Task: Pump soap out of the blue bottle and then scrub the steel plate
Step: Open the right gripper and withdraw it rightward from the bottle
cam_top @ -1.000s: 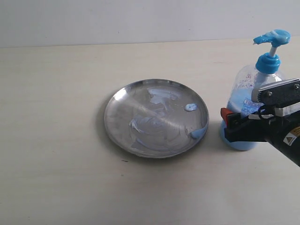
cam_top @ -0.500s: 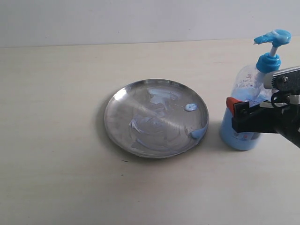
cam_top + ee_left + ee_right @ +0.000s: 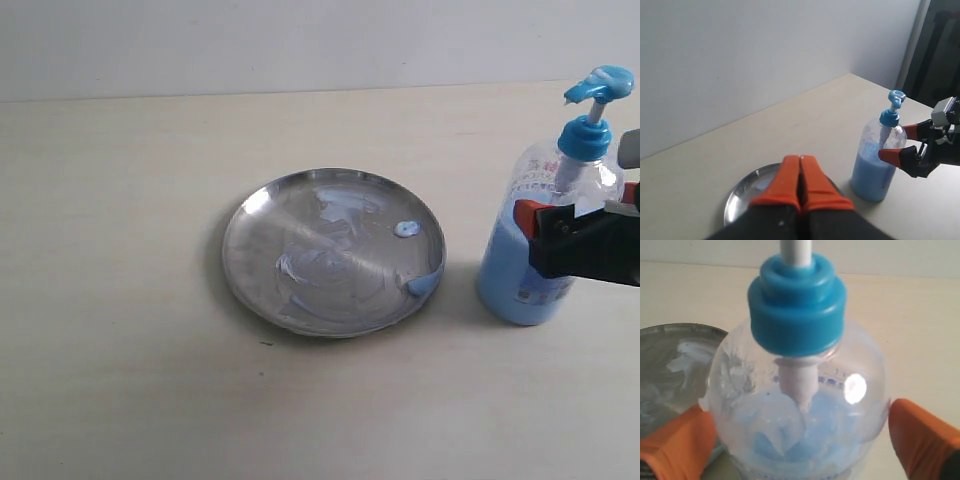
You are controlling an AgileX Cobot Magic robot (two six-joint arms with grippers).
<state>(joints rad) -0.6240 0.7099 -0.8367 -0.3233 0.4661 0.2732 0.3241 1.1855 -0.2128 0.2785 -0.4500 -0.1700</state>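
Exterior view: soap (image 3: 406,229) is already lying on the steel plate (image 3: 255,235) on the table (image 3: 120,150); scrubbing is seemingly remaining. Left wrist view: left gripper (image 3: 800,165) is hanging pressed together. Right wrist view: right gripper (image 3: 800,437) is open around the blue bottle (image 3: 800,405) beside the plate.

Close on clear blue bottle (image 3: 765,390), bright blue collar (image 3: 797,305) and white pump stem (image 3: 796,250) above pale blue liquid, right gripper (image 3: 800,442) open around its body, orange pads (image 3: 675,445) on opposite sides, steel plate (image 3: 660,340) beyond one pad, streaked with whitish soap (image 3: 687,355), pale table (image 3: 910,330) behind.
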